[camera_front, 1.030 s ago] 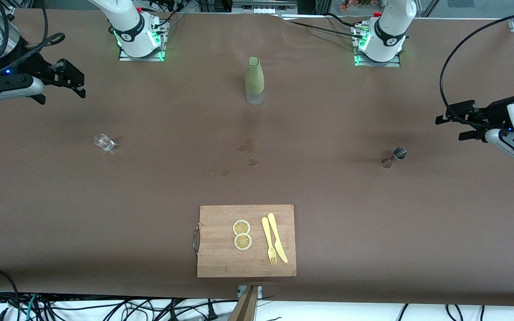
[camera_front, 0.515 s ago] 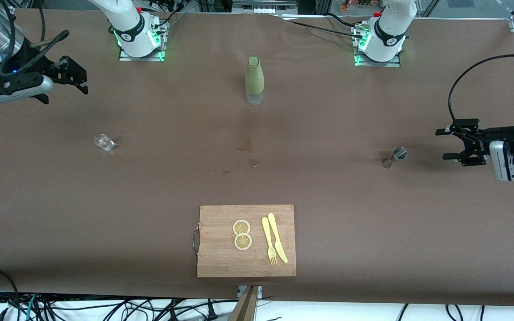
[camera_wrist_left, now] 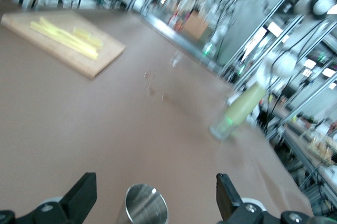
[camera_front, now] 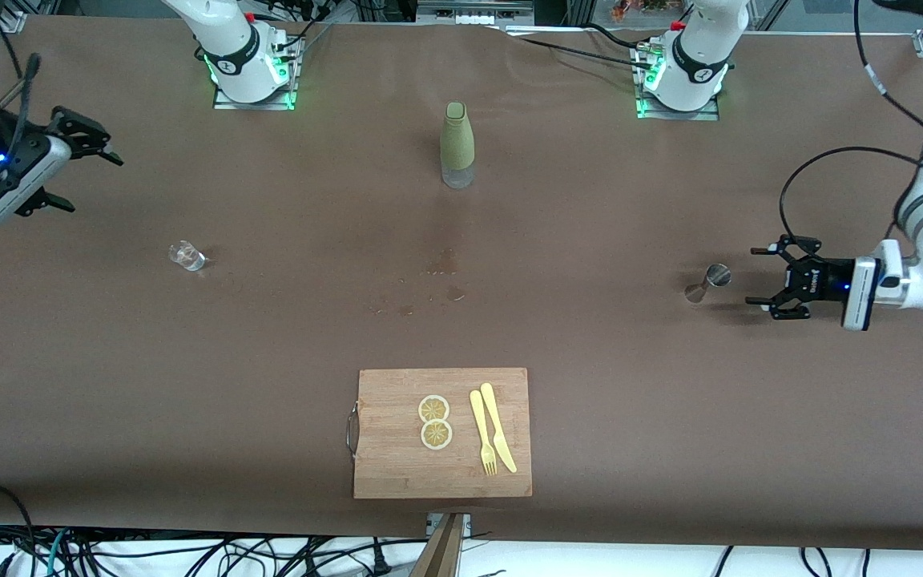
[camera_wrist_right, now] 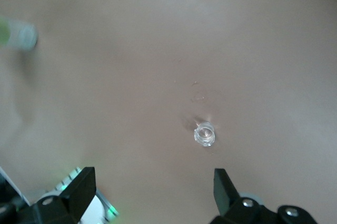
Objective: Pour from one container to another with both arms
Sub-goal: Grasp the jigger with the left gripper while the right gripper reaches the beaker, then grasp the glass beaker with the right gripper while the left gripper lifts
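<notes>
Approaching the two small vessels, nothing grasped yet.

Left gripper point(camera_front: 767, 277), fingers spread wide, low over the surface point(camera_front: 590, 336) just beside the shiny steel jigger point(camera_front: 710, 281), an hourglass shape with open round mouth; best to slide in level and close on the narrow waist, slowly, as smooth metal probably slips and tips. Right gripper point(camera_front: 77, 164), also spread, high above the table; small clear glass point(camera_front: 187, 256) below, nearer the camera. Matte green bottle point(camera_front: 457, 145) upright near the bases.

Even overhead light; blurred wrist views.
</notes>
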`<state>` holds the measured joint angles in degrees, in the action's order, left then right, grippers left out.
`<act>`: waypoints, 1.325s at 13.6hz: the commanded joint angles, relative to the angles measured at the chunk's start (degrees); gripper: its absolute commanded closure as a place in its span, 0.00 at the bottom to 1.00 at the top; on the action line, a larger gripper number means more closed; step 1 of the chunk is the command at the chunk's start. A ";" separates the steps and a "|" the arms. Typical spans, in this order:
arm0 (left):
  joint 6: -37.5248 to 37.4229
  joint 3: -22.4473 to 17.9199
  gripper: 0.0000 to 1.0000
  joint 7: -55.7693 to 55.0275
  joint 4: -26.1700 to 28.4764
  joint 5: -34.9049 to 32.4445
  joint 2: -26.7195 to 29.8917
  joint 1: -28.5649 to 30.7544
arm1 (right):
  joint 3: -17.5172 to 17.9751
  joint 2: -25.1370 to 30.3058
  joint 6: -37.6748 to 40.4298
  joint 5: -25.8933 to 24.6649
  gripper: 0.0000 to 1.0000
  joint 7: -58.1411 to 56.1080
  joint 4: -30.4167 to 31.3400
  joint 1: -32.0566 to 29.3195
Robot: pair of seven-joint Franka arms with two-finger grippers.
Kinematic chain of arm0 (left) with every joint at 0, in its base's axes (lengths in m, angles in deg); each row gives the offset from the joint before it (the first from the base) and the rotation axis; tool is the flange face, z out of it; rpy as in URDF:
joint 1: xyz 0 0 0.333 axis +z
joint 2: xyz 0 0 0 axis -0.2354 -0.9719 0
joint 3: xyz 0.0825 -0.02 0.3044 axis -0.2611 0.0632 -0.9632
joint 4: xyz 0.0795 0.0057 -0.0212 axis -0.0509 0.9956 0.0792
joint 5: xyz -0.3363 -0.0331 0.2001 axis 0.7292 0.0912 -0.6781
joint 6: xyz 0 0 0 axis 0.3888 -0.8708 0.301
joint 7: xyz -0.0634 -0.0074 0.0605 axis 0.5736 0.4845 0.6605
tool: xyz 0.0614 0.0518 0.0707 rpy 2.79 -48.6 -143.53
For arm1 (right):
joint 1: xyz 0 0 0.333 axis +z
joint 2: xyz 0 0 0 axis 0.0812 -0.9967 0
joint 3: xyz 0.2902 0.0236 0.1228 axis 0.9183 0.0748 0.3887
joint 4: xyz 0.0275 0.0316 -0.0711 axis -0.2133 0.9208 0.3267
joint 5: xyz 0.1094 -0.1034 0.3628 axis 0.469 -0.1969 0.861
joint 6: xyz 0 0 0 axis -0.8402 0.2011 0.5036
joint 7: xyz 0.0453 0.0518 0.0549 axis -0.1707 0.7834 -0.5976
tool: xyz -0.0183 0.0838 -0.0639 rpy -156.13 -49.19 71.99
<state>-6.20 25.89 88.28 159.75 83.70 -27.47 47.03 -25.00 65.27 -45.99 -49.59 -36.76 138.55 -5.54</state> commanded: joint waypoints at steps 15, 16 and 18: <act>-2.11 0.30 0.00 30.20 -4.61 6.33 -14.60 -0.81 | 0.71 -25.29 3.39 19.81 0.01 -82.33 5.90 -27.06; -2.11 0.30 0.00 30.03 -4.61 6.51 -14.52 -0.81 | 0.63 -27.75 3.39 21.82 0.01 -85.41 5.46 -27.33; -2.20 -0.66 0.02 30.20 -5.48 6.16 -14.69 -0.81 | 0.62 -31.45 3.30 23.60 0.01 -87.80 4.41 -28.47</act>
<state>-7.65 26.39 116.19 156.41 88.83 -41.23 46.71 -25.05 37.14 -43.38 -28.01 -121.62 144.81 -32.15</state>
